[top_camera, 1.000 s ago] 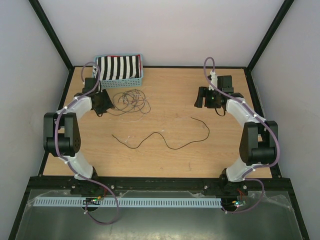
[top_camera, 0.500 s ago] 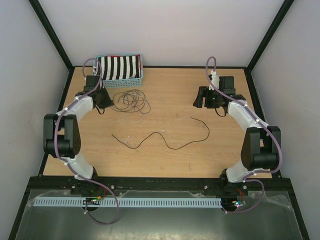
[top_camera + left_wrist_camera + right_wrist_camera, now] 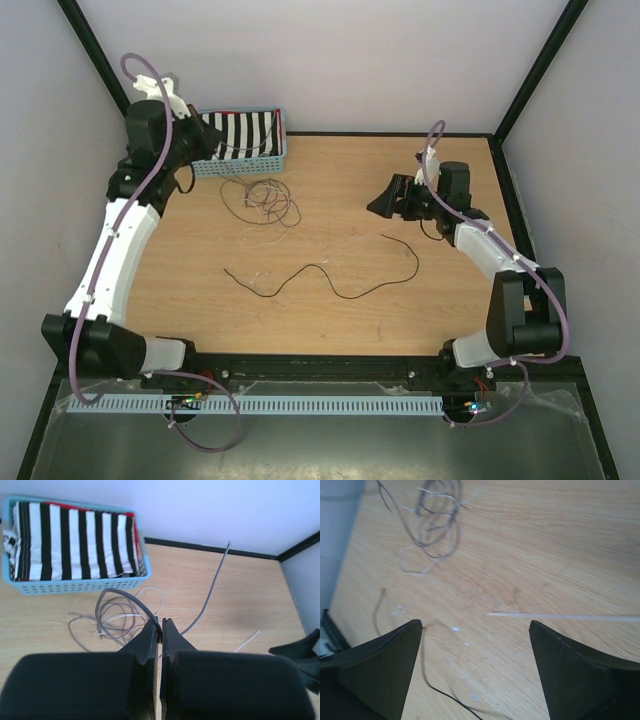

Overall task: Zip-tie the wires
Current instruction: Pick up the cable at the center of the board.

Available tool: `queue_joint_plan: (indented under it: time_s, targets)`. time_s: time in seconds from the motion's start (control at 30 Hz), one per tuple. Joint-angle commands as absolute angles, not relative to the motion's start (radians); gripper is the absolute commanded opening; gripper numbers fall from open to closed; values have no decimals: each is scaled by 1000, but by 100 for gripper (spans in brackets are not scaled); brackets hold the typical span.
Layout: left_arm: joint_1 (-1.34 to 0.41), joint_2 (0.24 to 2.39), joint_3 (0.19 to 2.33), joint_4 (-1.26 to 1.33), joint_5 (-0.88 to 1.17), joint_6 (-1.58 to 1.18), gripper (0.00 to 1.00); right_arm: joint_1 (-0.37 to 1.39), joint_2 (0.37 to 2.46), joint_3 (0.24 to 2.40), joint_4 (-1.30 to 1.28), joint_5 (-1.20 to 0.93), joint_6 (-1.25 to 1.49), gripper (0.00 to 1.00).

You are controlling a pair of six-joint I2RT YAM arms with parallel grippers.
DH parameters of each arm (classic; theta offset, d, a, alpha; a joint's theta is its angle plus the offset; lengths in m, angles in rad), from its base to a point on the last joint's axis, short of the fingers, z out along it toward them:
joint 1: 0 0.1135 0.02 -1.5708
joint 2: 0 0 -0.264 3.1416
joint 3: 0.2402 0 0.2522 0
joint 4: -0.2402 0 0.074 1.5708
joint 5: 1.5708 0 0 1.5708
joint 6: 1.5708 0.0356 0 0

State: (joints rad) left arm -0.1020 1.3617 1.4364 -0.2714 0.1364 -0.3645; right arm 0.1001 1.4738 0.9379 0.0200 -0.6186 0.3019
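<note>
The left arm (image 3: 110, 250) has been swung up and away from the coil of wires (image 3: 262, 198), beside which it sat low 1 second ago. It is now stretched toward the far-left corner, above the blue basket (image 3: 75, 586) and its striped cloth (image 3: 75, 535). In that time the left jaws have been brought fully together. In the left wrist view a grey wire (image 3: 210, 587) is seen pinched at their tips, 1 end lifted into the air and the other trailing down to the coil. The coil has been drawn out slightly toward the basket but remains on the counter (image 3: 380, 160), far left of centre.

The right arm (image 3: 480, 240) has been tipped a little leftward and its jaws have been spread to their widest. Nothing is held between them; a pale straight strip (image 3: 560, 616) lies on the counter below, and whether it is the zip tie cannot be told.

The long black wire (image 3: 330, 275) has been left unmoved near the counter's middle, well apart from the coil.

It is judged that only 1 strand has been taken up. The wires have not yet been gathered, and no tie is seen around them.
</note>
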Motion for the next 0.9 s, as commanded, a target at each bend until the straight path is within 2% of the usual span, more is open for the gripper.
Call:
queue_joint_plan:
  time_s: [0.0,0.17,0.4,0.57,0.7,0.87]
  targets:
    - [-120,1290,1439,-253,185,-326,0,134,1393,861,412,-786,548,99]
    - [-125,1207,1353,-204,200,-389,0,257,1388,807,797,-774,833,99]
    - [-144,1171,1282,-164,229,-437,0,419,1449,775,1175,-535,1129,99]
    - [-157,1163,1265,-154,255,-461,0,497,1565,884,1199,-489,1208,99]
    - [-163,1141,1249,-150,260,-471,0,519,1658,994,1090,-476,1216,94]
    - [-170,1128,1234,-147,275,-481,0,529,1752,1082,1124,-477,1258,91]
